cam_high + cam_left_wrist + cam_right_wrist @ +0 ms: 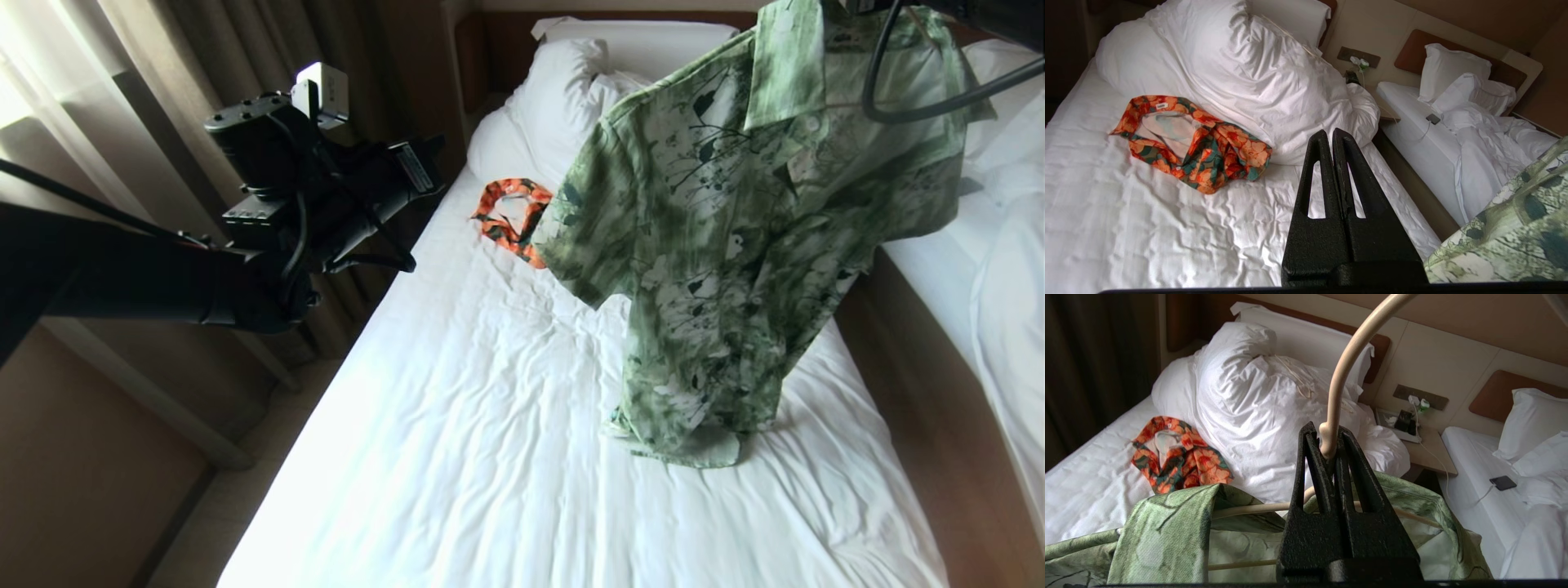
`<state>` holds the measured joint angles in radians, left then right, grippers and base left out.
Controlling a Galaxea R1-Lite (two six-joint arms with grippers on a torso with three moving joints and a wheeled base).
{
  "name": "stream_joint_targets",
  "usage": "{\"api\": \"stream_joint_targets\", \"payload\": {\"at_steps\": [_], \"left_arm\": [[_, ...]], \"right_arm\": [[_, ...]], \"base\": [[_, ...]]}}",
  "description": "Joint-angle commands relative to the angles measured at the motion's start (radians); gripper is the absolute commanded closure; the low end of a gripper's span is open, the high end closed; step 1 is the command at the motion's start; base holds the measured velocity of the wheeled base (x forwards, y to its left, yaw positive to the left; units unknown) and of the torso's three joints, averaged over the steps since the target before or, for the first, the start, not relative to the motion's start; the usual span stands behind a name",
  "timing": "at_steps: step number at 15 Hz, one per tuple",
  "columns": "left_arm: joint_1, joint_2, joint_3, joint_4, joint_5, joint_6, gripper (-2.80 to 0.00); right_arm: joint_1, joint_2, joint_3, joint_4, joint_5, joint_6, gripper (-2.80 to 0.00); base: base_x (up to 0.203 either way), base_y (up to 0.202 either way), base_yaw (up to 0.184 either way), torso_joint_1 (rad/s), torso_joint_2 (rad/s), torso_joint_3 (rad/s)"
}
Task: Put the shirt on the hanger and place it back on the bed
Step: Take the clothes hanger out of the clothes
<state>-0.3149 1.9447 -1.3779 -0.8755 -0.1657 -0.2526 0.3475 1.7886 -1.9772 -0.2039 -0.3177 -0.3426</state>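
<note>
The right tool (1329, 447) is clamped on the neck of the cream hanger (1345, 367), whose hook curves up past it. Below the tool hangs the leaf-printed green shirt (735, 245), collar draped over the hanger's shoulders, hem touching the bed (457, 425). The left tool (1333, 139) is pressed shut, empty, over the sheet; beyond it lies an orange patterned garment (1208, 151).

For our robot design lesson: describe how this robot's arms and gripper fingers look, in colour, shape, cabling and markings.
Left arm: matte black, chunky joints, looping black cables, a white label, a small white box on top. Left gripper and right gripper: rough-textured black fingers, tapered wedges with long slot cut-outs. A black cable loops by the right arm.
</note>
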Motion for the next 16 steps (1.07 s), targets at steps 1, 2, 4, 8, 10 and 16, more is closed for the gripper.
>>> {"api": "stream_joint_targets", "payload": {"at_steps": [1, 2, 4, 8, 10, 16], "left_arm": [[0.004, -0.009, -0.001, -0.005, 0.0, -0.002, 0.0], [0.003, -0.01, -0.001, -0.005, 0.0, -0.002, 0.0], [0.006, -0.032, 0.004, -0.004, -0.001, -0.009, 0.0], [0.005, -0.035, 0.005, -0.005, 0.0, -0.008, 0.0], [0.003, -0.035, 0.005, -0.005, 0.003, -0.008, 0.0], [-0.076, -0.087, 0.046, 0.004, 0.001, -0.041, 0.0]], "right_arm": [[0.011, 0.01, 0.0, -0.014, -0.006, -0.003, 0.0], [0.011, 0.011, 0.0, -0.014, -0.006, -0.003, 0.0], [0.016, 0.011, 0.0, -0.014, -0.013, -0.003, 0.0], [0.021, 0.006, 0.001, -0.015, -0.021, -0.008, 0.0], [0.021, 0.003, 0.001, -0.014, -0.021, -0.007, 0.0], [0.021, 0.009, 0.009, -0.014, -0.023, -0.007, 0.0]], "base": [[0.0, 0.0, 0.0, 0.0, 0.0, 0.0], [0.0, 0.0, 0.0, 0.0, 0.0, 0.0], [0.0, 0.0, 0.0, 0.0, 0.0, 0.0], [0.0, 0.0, 0.0, 0.0, 0.0, 0.0], [0.0, 0.0, 0.0, 0.0, 0.0, 0.0], [0.0, 0.0, 0.0, 0.0, 0.0, 0.0]]}}
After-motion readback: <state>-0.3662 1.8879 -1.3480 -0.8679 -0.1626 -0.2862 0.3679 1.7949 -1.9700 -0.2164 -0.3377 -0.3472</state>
